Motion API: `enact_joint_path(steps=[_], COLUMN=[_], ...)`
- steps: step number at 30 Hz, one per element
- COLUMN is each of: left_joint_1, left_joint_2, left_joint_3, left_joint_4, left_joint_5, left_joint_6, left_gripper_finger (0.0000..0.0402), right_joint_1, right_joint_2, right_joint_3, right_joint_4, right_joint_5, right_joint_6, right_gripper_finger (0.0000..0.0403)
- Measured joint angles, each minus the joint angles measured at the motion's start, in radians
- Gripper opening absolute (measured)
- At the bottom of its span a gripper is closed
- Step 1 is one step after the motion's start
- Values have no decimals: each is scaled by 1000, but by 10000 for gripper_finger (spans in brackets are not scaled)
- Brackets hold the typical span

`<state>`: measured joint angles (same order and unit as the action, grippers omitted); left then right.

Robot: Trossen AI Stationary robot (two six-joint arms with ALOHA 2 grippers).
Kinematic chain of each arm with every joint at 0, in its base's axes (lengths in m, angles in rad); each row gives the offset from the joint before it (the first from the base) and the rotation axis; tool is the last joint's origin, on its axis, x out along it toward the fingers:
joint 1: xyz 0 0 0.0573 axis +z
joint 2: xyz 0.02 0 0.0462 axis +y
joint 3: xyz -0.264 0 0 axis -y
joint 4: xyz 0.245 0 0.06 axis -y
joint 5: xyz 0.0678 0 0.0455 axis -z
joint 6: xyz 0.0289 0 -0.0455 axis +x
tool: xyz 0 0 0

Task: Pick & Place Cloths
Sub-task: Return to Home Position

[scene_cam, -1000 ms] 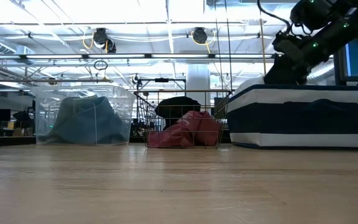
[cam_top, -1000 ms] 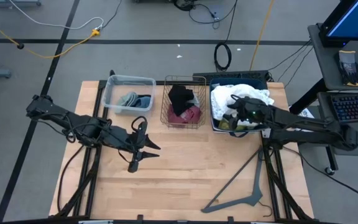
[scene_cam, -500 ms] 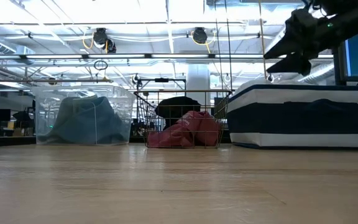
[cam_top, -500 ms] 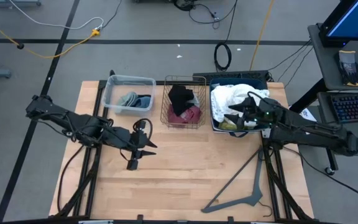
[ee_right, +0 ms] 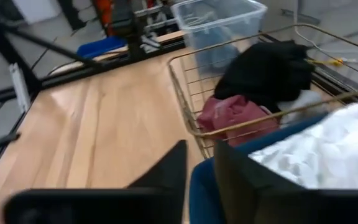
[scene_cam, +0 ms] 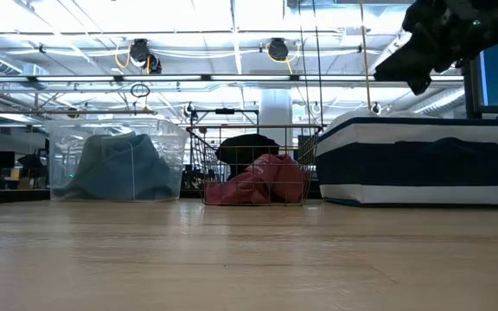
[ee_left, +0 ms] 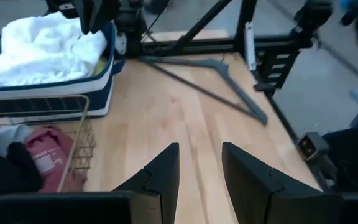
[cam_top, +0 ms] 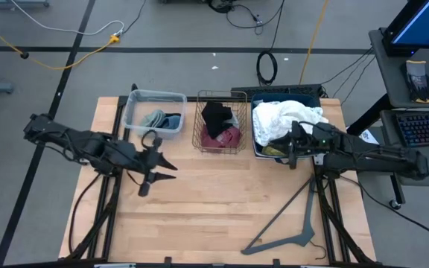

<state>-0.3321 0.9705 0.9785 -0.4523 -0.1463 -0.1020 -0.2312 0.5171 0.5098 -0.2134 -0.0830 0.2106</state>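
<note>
Both grippers empty.
Left of wire basket [cam_top: 220, 123]: left gripper [cam_top: 171, 171], slightly parted. Right of it, by white cloth [cam_top: 283, 114]: right gripper [cam_top: 291, 158], narrowly parted.

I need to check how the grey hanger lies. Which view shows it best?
The high view: the grey plastic clothes hanger lies whole on the right of the wooden table. The left wrist view shows it obliquely; the low and right wrist views do not show it.
</note>
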Motion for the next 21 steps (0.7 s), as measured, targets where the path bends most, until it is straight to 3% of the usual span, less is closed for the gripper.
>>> enact_joint_path(steps=[4,12,21], left_joint_1=[0,0,0], left_joint_2=[-128,-395,-668], left_joint_3=[-159,-397,-570], left_joint_4=[117,207,245], left_joint_5=[19,19,19], left_joint_6=[-1,41,78], left_gripper_finger=[124,124,124], right_joint_1=[65,167,206], right_joint_2=[0,-20,-201], right_joint_3=[0,0,1], right_joint_4=[9,13,-36], right_joint_5=[1,80,81], right_joint_6=[-58,-133,-144], right_gripper_finger=[8,3,1])
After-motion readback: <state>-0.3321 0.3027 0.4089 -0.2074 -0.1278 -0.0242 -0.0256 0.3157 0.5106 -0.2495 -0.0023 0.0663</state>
